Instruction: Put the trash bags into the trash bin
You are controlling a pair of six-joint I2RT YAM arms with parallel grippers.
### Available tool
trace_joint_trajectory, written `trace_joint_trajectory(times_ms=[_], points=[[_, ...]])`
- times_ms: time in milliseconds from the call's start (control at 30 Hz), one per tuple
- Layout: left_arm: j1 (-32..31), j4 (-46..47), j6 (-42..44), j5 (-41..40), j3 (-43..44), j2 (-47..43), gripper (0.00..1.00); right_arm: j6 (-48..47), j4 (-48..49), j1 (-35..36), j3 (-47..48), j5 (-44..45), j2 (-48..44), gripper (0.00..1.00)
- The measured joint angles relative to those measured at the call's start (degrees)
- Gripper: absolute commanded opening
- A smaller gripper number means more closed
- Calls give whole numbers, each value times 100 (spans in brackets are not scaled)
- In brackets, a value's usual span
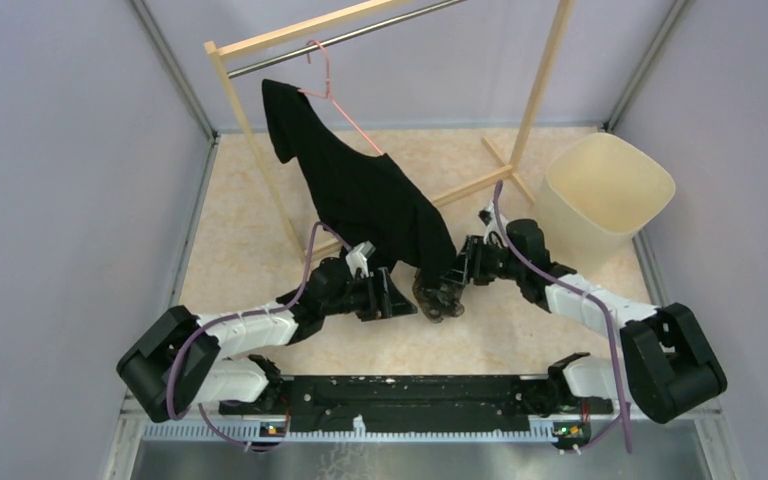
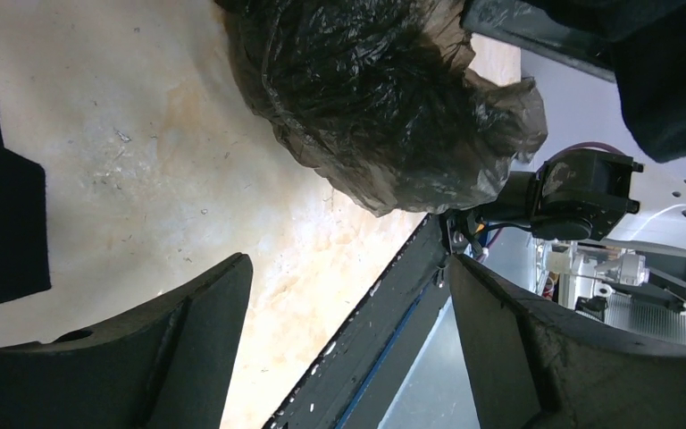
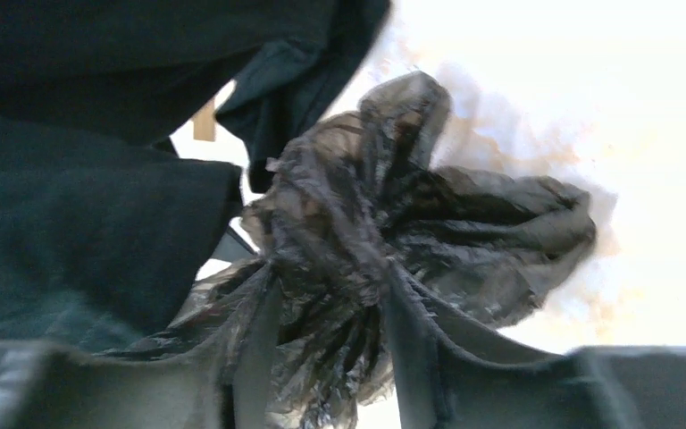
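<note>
A crumpled, glossy brown-grey trash bag [image 1: 440,296] lies on the floor between my two grippers, below the hanging shirt. In the right wrist view the trash bag [image 3: 464,223] is bunched into pleats between the fingers [image 3: 415,349], which press on it from both sides. My right gripper [image 3: 329,281] is closing on the film. My left gripper [image 2: 348,261] is open with nothing between its fingers, and the trash bag [image 2: 384,98] sits just beyond its tips. In the top view my left gripper [image 1: 403,299] is left of the bag and my right gripper [image 1: 457,274] is at its upper right. The cream trash bin [image 1: 605,195] stands at the far right.
A black T-shirt [image 1: 360,195] on a pink hanger [image 1: 325,80] droops from the wooden clothes rack [image 1: 250,130] right above the bag. The T-shirt [image 3: 80,179] fills the left of the right wrist view. The black base rail [image 1: 410,395] runs along the near edge.
</note>
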Motion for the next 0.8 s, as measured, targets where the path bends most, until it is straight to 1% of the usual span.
trace_joint_trajectory(times_ms=[100, 133, 300, 433, 567, 633, 733, 800], points=[[0, 4, -4, 0, 0, 0, 92, 166, 597, 0, -22, -278, 146, 2], [0, 4, -4, 0, 0, 0, 94, 223, 861, 0, -59, -389, 149, 0], [0, 4, -33, 11, 0, -2, 97, 511, 1805, 0, -474, -944, 133, 0], [7, 4, -55, 98, 0, -68, 98, 763, 2026, 0, -1036, -1381, -149, 0], [17, 37, -48, 190, 0, -348, 98, 960, 1709, 7, -1314, -1705, -1056, 0], [17, 55, -15, 240, 2, -505, 98, 957, 1432, 9, -1298, -1773, -1797, 0], [17, 57, 52, 291, 2, -778, 94, 890, 883, 17, -1060, -1829, -2719, 0], [17, 55, 114, 328, 13, -946, 91, 850, 654, 17, -802, -1873, -3101, 0]])
